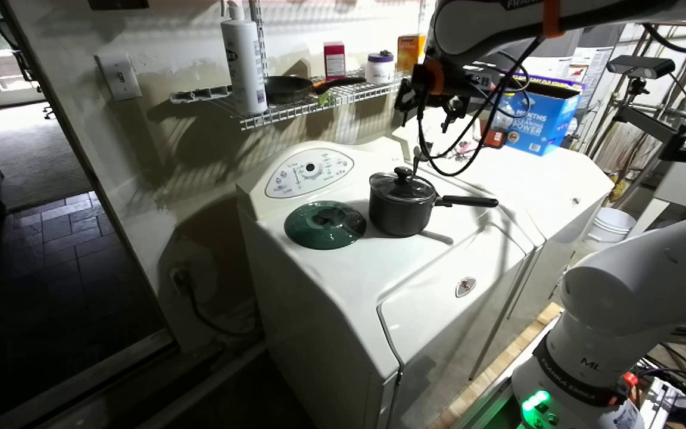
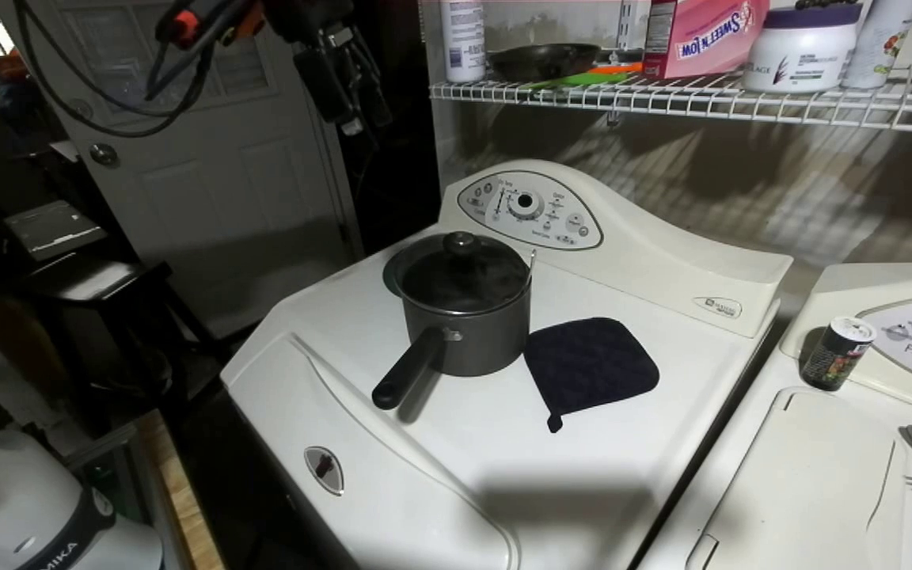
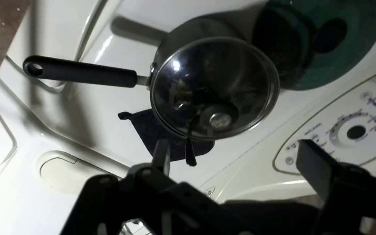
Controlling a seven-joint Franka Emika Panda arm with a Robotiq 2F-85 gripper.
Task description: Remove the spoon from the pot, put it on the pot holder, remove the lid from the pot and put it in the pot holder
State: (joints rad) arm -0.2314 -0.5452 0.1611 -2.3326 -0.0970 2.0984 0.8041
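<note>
The upright dark grey pot (image 2: 481, 336), glass lid (image 2: 464, 279) on, spoon (image 3: 190, 152) jutting out, stands beside the navy pot holder (image 2: 592, 366).

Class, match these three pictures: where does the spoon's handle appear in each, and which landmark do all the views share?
In an exterior view: spoon handle right of centre, above mid-height, just up and right from the lid knob.
In an exterior view: spoon handle slightly right of centre, at the right rim of the pot.
Wrist view: spoon handle below centre, seen against the dark pot holder.
Shared landmark: the oval control panel.
</note>
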